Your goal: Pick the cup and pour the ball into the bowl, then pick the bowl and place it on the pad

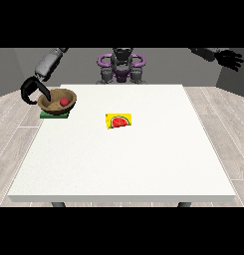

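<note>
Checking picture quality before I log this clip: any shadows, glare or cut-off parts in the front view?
Front view: lighting is even, with no glare on the large white table; the brown wooden bowl darkens the green square pad beneath it; the robot hand at the view's right is raised off the table, its arm cut off by the top edge.

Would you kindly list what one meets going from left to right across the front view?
Robot hand at the view's left → brown bowl holding a red ball, on a green pad → yellow watermelon cup → robot hand at the view's right.
</note>
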